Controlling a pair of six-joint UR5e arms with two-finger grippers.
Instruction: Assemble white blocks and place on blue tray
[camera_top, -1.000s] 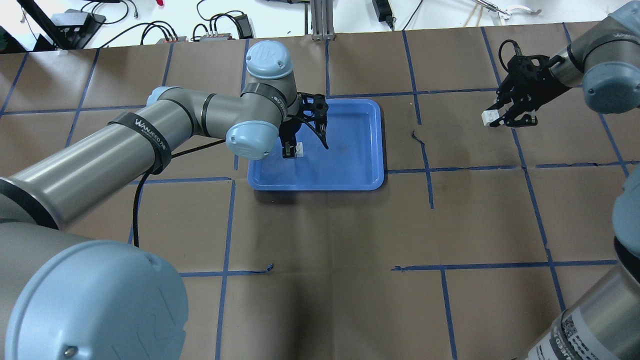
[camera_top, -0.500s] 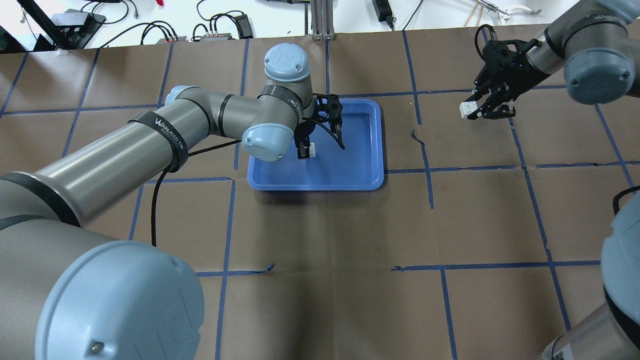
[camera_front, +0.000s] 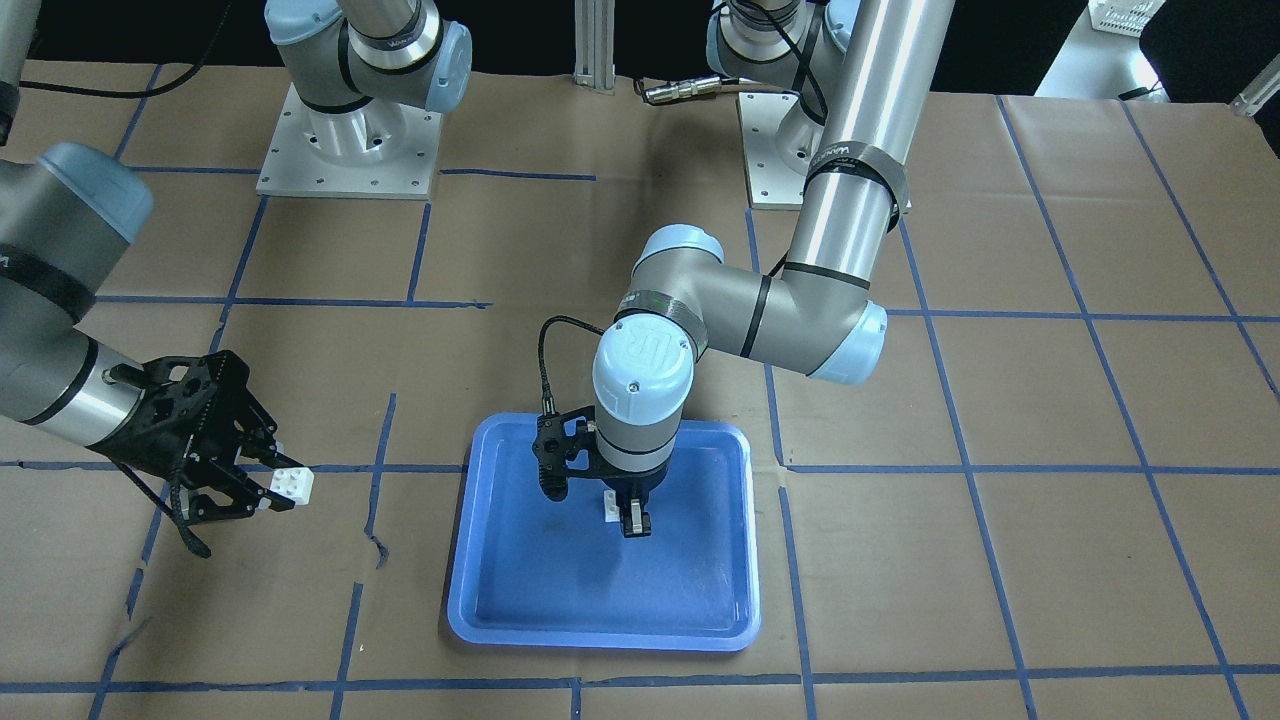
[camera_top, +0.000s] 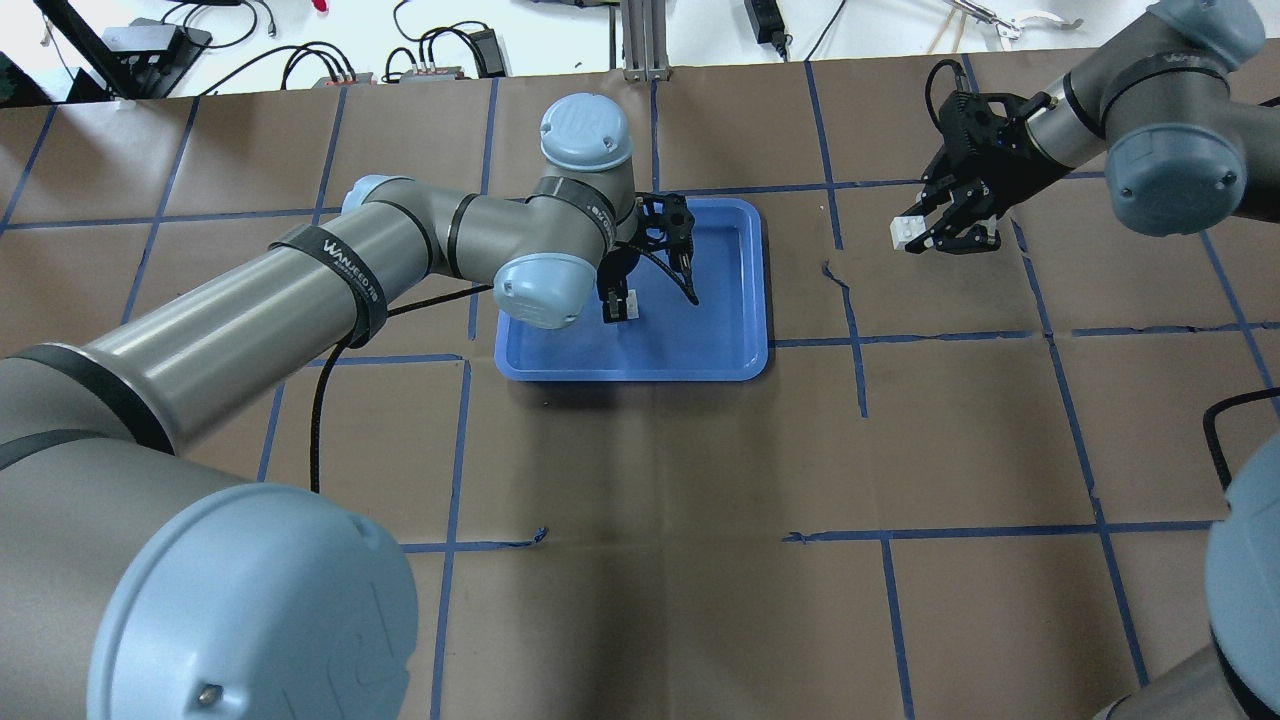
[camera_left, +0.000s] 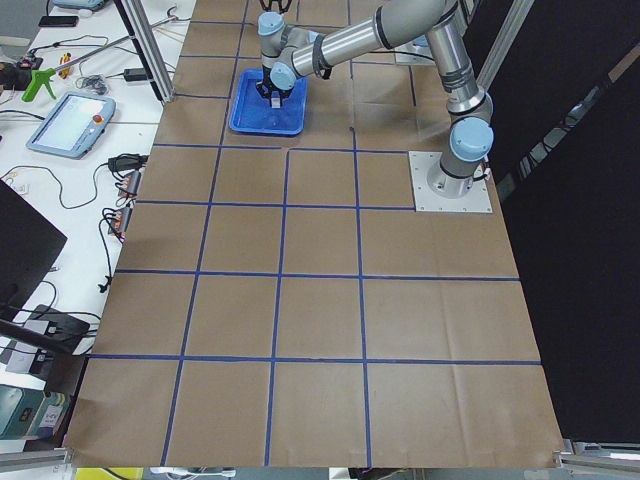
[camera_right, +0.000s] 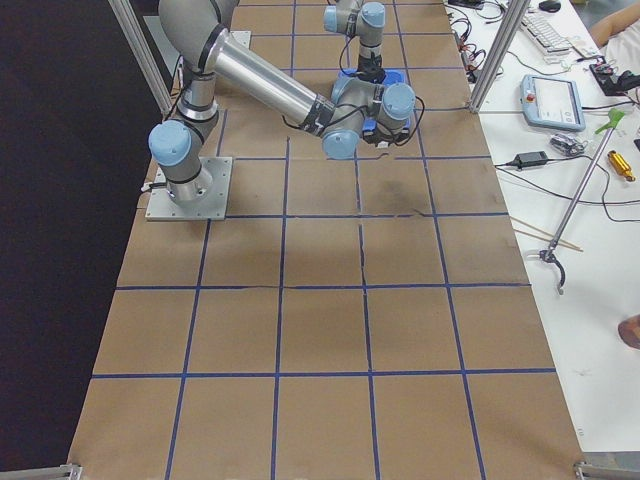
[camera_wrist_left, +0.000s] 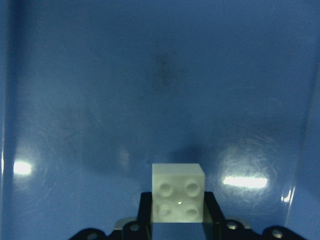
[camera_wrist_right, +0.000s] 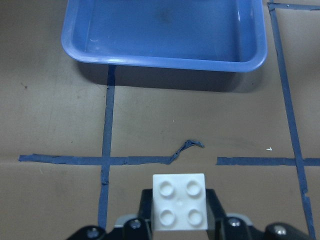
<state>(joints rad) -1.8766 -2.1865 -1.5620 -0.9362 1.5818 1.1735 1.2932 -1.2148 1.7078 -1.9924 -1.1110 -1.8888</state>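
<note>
The blue tray (camera_top: 700, 368) lies at the table's middle far side; its rim also shows in the front view (camera_front: 600, 632) and the right wrist view (camera_wrist_right: 160, 56). My left gripper (camera_top: 618, 306) is shut on a white block (camera_top: 623, 302) and holds it just over the tray's bottom (camera_wrist_left: 150, 75). That block shows studs toward the camera in the left wrist view (camera_wrist_left: 178, 199). My right gripper (camera_top: 918, 232) is shut on the second white block (camera_top: 906, 231) above the paper, to the right of the tray. This block also shows in the front view (camera_front: 293, 484) and the right wrist view (camera_wrist_right: 179, 201).
Brown paper with blue tape lines (camera_top: 850, 340) covers the table. A torn bit of tape (camera_wrist_right: 187, 146) lies between the right gripper and the tray. Cables and power supplies (camera_top: 430, 60) sit beyond the far edge. The arms' base plates (camera_front: 345, 150) stand on the robot's side.
My left gripper has shifted right over the tray with its block. My right gripper has moved left and up with its block, closer to the tray.
</note>
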